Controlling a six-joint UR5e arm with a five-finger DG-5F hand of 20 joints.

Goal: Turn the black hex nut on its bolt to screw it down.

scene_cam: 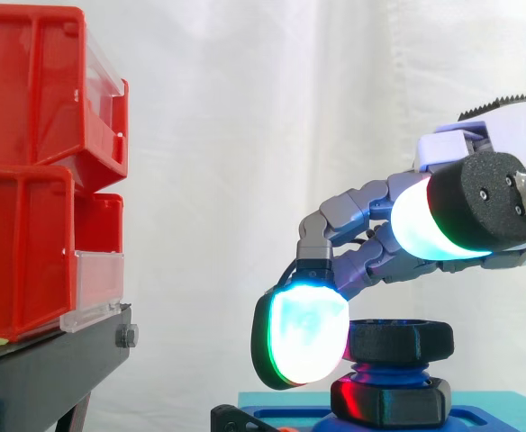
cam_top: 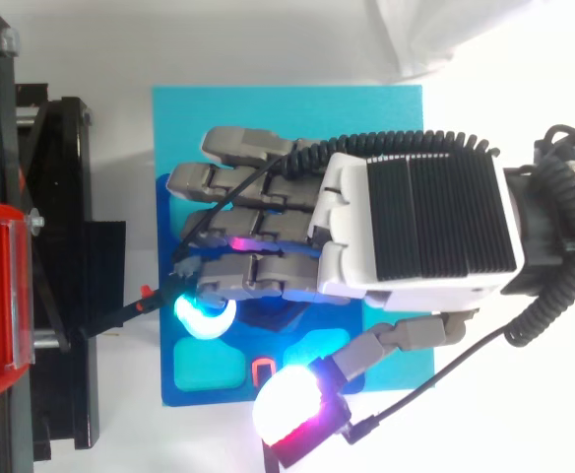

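The hand (cam_top: pixel 415 227) reaches in from the right of the frame, its fingers curled down over the chunky matte black hex nut (scene_cam: pixel 400 340). One glowing fingertip pad (scene_cam: pixel 303 337) is hooked against the nut's left flank, probably to push a flat round. The thumb (cam_top: pixel 292 404) is held clear, not pinching. The nut sits lower centre-right, high on a ribbed blue plastic bolt (scene_cam: pixel 385 373) that rises from a smooth blue board (cam_top: pixel 268 108). Glossy red plastic bins (scene_cam: pixel 29 180) are stacked at far left.
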